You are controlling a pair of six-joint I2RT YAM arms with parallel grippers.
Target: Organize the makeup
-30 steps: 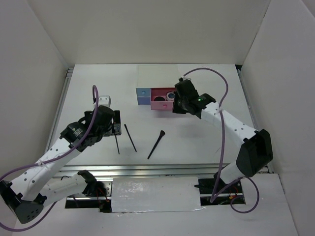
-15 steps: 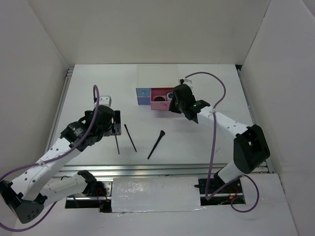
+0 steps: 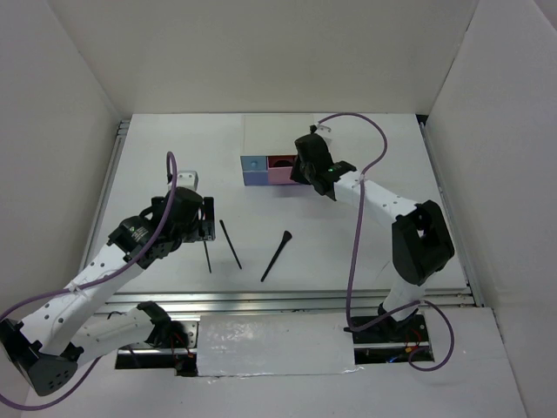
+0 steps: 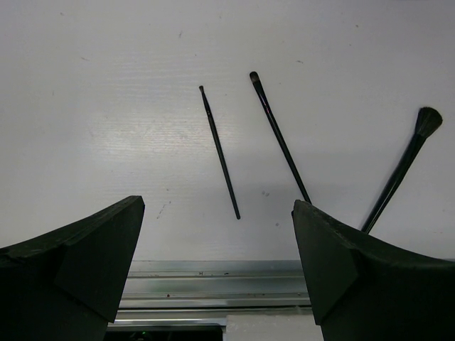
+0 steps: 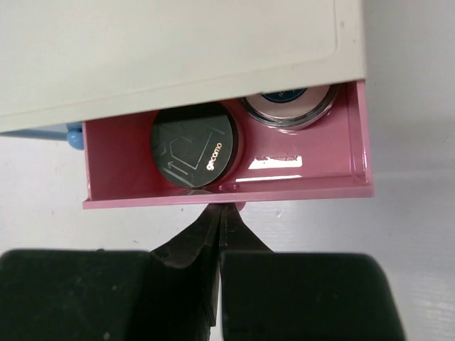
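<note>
Two thin black pencils (image 4: 220, 153) (image 4: 279, 136) and a flared black brush (image 4: 402, 167) lie on the white table; from above they are the pencils (image 3: 207, 255) (image 3: 231, 245) and the brush (image 3: 277, 255). My left gripper (image 4: 217, 234) hangs open above them, holding nothing. A round black compact (image 5: 195, 147) and a second compact (image 5: 288, 106) lie in the pink drawer (image 5: 227, 193), which is partly under the white box (image 5: 178, 50). My right gripper (image 5: 222, 208) is shut, with its tips against the drawer's front by the small pink knob.
The white box (image 3: 278, 139) stands at the back middle of the table, with a blue drawer (image 3: 253, 171) beside the pink drawer (image 3: 280, 170). White walls enclose the table on three sides. A metal rail (image 3: 287, 300) runs along the near edge.
My right arm has moved toward the box with its jaws shut, and the pink drawer has slid further in. The left arm has not moved.
</note>
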